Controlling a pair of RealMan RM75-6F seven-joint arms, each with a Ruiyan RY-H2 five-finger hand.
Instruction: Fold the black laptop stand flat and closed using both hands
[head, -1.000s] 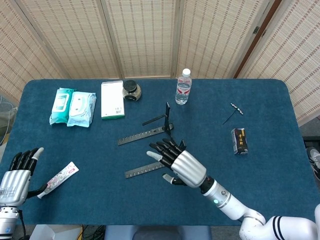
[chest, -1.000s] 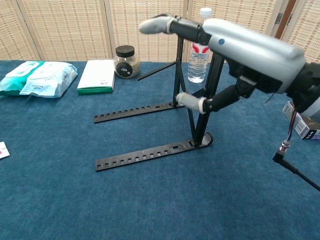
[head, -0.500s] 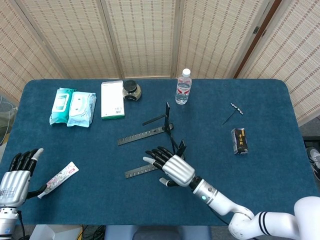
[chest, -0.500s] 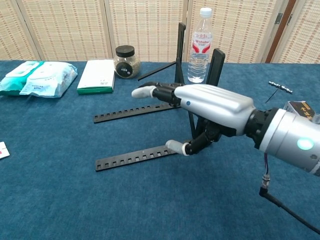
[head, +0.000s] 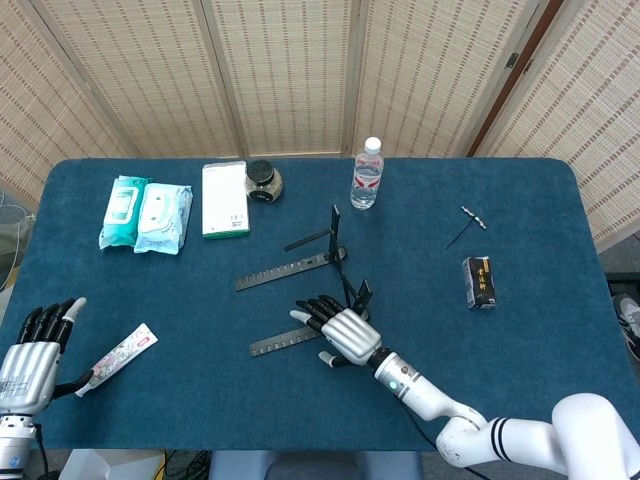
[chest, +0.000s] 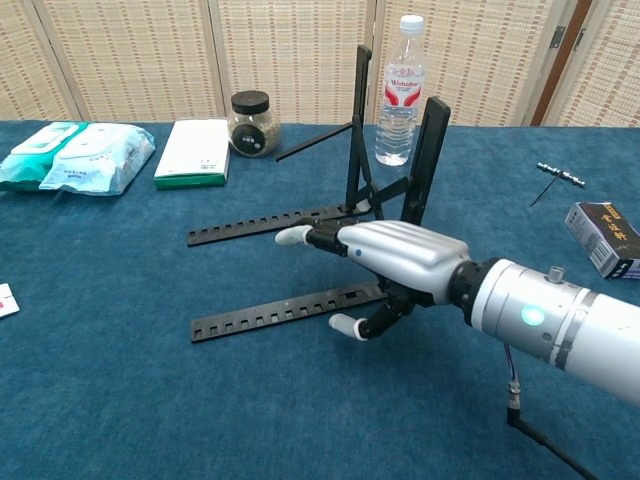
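Silver right hand (chest: 395, 262) hovers fingers-spread over the near notched rail, hiding its hinge end. Left hand (head: 28, 352), half cut off at the surface (head: 520, 360) edge, hovers spread, holding nothing. Black laptop stand (chest: 400, 190) sits mid-surface, uprights raised.

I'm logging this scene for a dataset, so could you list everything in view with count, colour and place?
laptop stand: 1, black, table centre, uprights raised
water bottle: 1, clear, behind stand
jar: 1, black lid, back left
white box: 1, left of jar
wipes packs: 2, teal-white, far left
tube: 1, white, front left
small box: 1, black, right
small tool: 1, dark, right rear
table: 1, blue cloth
right hand: over stand's near base rail
left hand: front-left edge, holds nothing
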